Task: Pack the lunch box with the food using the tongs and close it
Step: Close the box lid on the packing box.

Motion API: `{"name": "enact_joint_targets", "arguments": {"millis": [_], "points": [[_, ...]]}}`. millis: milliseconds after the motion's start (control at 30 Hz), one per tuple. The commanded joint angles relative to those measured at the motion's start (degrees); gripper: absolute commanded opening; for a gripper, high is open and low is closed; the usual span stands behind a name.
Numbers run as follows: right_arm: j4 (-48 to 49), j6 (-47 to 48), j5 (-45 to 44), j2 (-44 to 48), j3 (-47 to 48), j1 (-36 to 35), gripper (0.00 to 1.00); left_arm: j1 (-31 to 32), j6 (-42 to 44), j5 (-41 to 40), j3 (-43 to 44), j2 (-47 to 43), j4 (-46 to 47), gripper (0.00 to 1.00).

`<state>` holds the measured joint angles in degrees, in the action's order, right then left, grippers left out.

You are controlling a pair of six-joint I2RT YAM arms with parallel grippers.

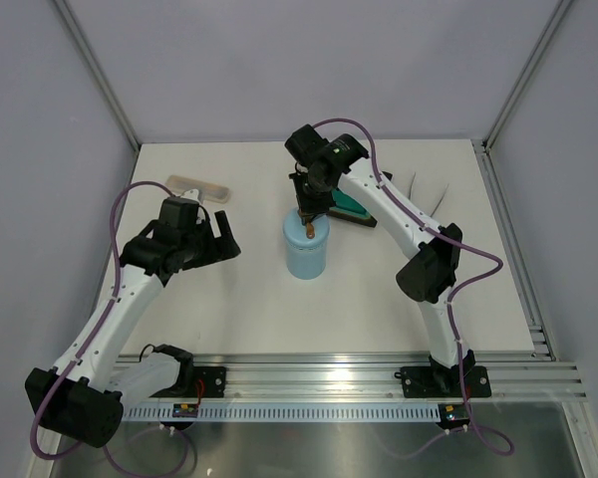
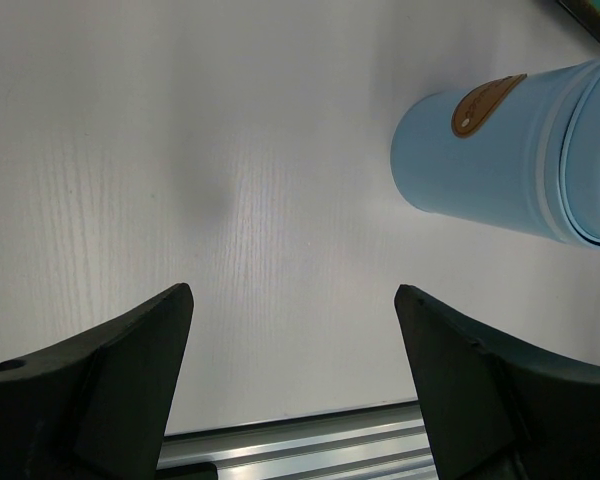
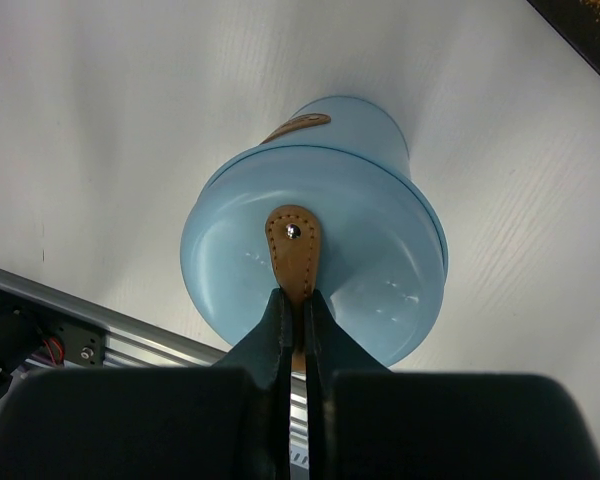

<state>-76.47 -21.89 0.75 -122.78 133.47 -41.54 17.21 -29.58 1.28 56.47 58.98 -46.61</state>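
Brown strap (image 3: pixel 294 250) pinched, right fingers (image 3: pixel 276 335); overhead unclear.

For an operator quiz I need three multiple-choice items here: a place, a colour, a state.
1. Where on the table do the tongs lie? A back right; B front right; C centre.
2. The lunch box is: A light blue; B red; C black.
3. The right gripper is: A wide open; B shut on the brown tab of the lid; C holding the tongs.
Key: A, the top view shows them there; A, seen in every view; B, its wrist view shows the pinch.
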Motion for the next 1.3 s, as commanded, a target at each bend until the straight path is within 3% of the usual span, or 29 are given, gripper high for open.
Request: {"name": "enact_joint_targets", "arguments": {"millis": [0,1267], "points": [[-0.61,0.80,0.39,0.88,-0.14,-0.47,0.00,-0.34,-0.03,-0.05,-0.39,-0.01,2.49,0.86],[-0.71,0.00,0.65,5.10,1.71,-0.47,0.00,-0.51,0.14,1.45,-1.36,0.43,3.02,0.86]]}}
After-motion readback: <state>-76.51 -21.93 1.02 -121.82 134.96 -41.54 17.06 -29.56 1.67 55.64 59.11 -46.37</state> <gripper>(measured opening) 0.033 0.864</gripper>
